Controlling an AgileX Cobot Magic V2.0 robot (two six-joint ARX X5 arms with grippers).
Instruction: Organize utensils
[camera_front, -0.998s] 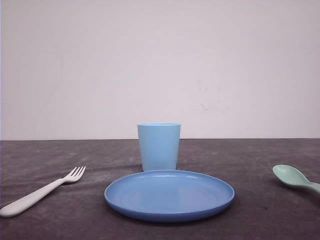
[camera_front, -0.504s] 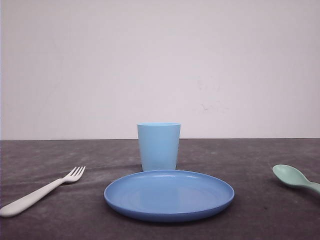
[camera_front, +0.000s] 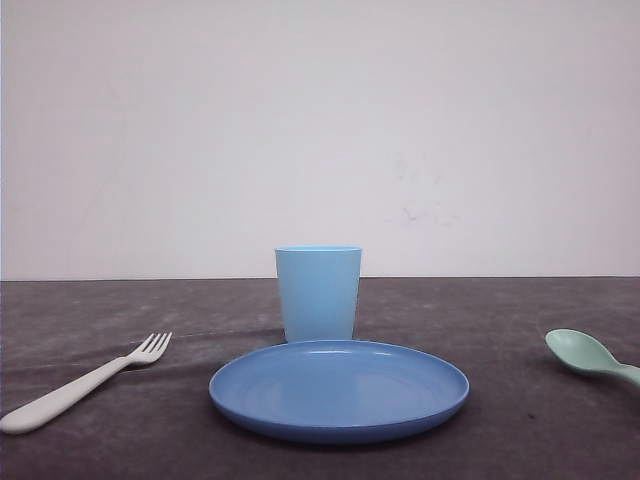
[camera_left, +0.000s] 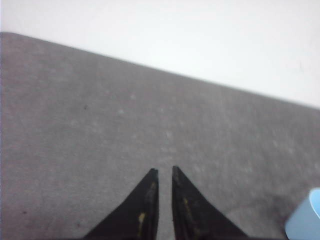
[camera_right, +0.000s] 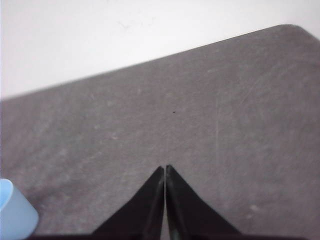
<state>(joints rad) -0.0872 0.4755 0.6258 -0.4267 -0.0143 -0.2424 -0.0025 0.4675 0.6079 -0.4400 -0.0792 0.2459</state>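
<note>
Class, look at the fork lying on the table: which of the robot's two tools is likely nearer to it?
Probably the left. The fork lies left of the plate, on the left arm's side. The left tool and right tool both hover over bare table, nothing held.

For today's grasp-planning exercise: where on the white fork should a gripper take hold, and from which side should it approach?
Probably mid-handle on the white fork, coming from above with the fingers across its width. It lies flat on the table, handle towards the near left, tines towards the plate; the handle is its broadest, plainest part. The left gripper suits that side.
</note>
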